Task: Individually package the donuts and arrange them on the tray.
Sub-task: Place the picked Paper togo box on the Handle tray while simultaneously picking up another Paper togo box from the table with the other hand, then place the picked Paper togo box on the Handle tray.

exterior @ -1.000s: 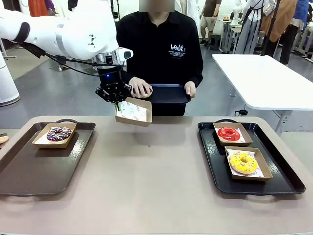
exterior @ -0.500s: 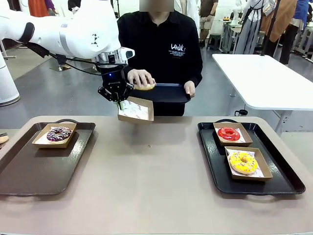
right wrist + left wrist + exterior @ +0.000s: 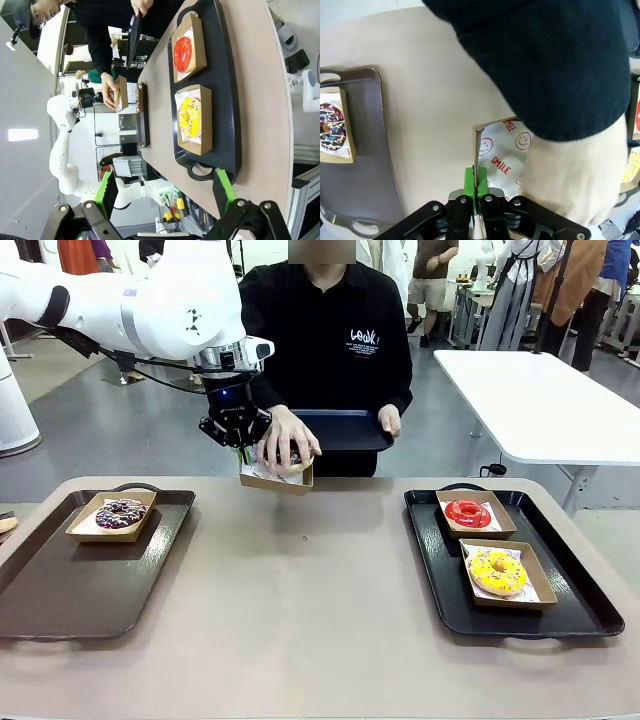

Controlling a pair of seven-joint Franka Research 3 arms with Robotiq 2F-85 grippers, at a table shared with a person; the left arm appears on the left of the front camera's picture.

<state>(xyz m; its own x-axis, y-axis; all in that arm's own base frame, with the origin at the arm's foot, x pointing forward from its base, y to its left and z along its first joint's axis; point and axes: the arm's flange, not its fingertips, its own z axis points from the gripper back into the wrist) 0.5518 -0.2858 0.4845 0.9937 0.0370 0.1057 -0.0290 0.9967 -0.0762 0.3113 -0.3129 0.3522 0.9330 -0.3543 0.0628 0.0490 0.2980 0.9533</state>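
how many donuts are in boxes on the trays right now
3. The purple donut on the left tray; the red donut and yellow donut on the right tray. The person's hand may hide another.

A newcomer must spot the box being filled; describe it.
At the table's far edge, before the person, the left gripper is shut on one wall of a raised cardboard box. Unlike the boxes on trays, it hangs in the air with a hand in it.

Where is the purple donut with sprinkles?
In the front view, the purple sprinkled ring donut sits in a brown paper box on the left dark tray.
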